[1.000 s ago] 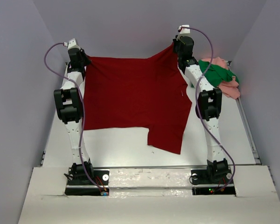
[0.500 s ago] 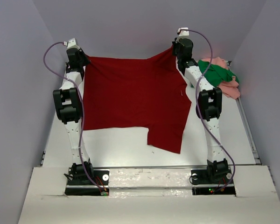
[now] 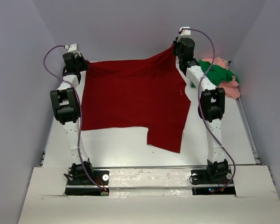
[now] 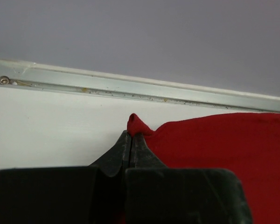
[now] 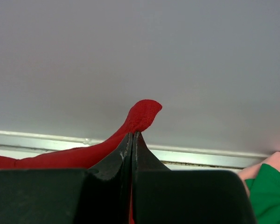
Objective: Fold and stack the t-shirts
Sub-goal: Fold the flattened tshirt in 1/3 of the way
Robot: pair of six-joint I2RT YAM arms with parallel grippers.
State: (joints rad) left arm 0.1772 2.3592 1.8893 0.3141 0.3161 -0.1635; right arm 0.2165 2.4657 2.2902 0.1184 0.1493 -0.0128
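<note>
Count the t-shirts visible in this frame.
3. The dark red shirt is spread mid-table, far corners held by the left gripper and right gripper. The green shirt and pink shirt lie bunched together at far right; another could hide beneath them.

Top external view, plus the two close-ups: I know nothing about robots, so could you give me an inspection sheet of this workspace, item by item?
Surface: white table, metal rail along its far edge.
Job's things: dark red t-shirt spread across the table, its two far corners held; green t-shirt heaped on the salmon pink t-shirt at far right.
Clutter: nothing seen.
Grippers: left gripper and right gripper, jaws shut, each pinching one corner of the dark red t-shirt.
Cables: left purple cable and right purple cable loop along their arms.
Surroundings: plain grey walls on three sides.
</note>
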